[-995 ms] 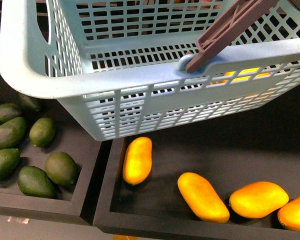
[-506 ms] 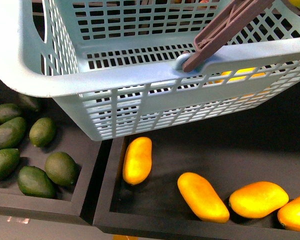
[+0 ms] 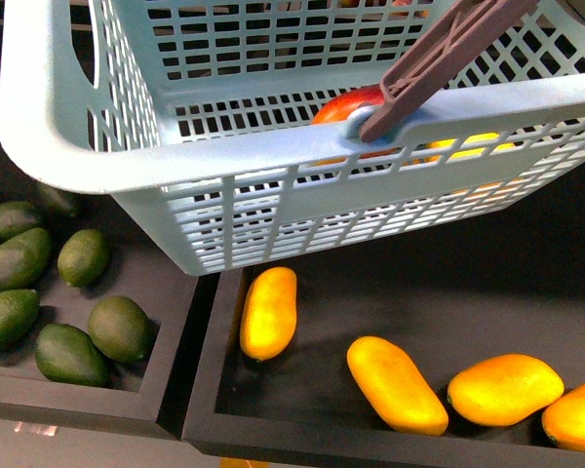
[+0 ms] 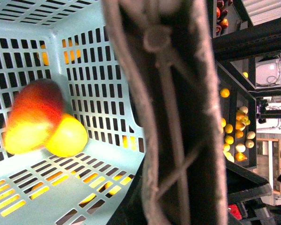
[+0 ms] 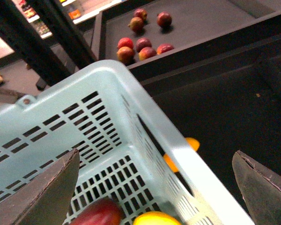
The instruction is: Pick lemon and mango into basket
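Note:
The light aqua basket (image 3: 175, 161) hangs tilted over the fruit trays, and its brown handle (image 3: 439, 58) crosses the top right. The handle (image 4: 173, 117) fills the left wrist view; my left gripper is shut on it, its fingers hidden. Inside lie the red-and-yellow mango (image 4: 30, 117) and, touching it, the bright yellow lemon (image 4: 68, 137). From the front the mango (image 3: 346, 105) shows red behind the near wall. My right gripper (image 5: 154, 192) hovers open above the basket rim (image 5: 145, 108), nothing between its fingers (image 5: 42, 197); the mango (image 5: 96, 213) and lemon (image 5: 157, 219) lie below it.
Under the basket a black tray (image 3: 200, 390) holds long orange-yellow mangoes (image 3: 395, 385). The tray to its left holds several dark green fruits (image 3: 68, 292). Red apples (image 5: 143, 44) lie on a dark shelf beyond the basket.
The red mango now shows inside the basket at its near wall, where only slots showed before. The basket swayed slightly left, then back right.

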`<action>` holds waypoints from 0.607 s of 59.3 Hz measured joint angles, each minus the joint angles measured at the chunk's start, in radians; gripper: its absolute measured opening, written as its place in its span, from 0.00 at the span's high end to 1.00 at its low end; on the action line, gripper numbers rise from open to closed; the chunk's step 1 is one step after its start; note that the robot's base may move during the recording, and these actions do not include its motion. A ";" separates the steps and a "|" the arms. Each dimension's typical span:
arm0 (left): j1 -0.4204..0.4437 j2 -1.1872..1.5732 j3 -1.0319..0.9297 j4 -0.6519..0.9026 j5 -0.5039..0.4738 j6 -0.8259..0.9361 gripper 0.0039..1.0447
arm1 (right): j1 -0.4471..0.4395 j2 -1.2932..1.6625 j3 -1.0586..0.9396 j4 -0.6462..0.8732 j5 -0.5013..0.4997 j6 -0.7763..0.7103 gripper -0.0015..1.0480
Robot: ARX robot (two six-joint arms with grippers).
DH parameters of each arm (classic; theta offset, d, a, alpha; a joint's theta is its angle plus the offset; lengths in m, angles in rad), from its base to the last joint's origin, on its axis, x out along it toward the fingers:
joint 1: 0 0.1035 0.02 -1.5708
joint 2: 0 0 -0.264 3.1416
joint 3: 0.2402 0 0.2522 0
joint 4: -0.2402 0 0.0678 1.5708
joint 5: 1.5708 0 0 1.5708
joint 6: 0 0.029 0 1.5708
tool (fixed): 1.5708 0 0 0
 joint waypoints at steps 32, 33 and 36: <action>-0.001 0.000 0.000 0.000 0.003 -0.003 0.96 | -0.219 -0.431 -0.501 0.299 -0.304 -0.396 0.66; -0.001 0.000 0.000 0.000 0.003 -0.003 0.96 | -0.219 -0.436 -0.507 0.299 -0.304 -0.397 0.68; -0.001 0.000 0.000 0.000 0.002 -0.002 0.96 | -0.219 -0.460 -0.532 0.301 -0.304 -0.402 0.76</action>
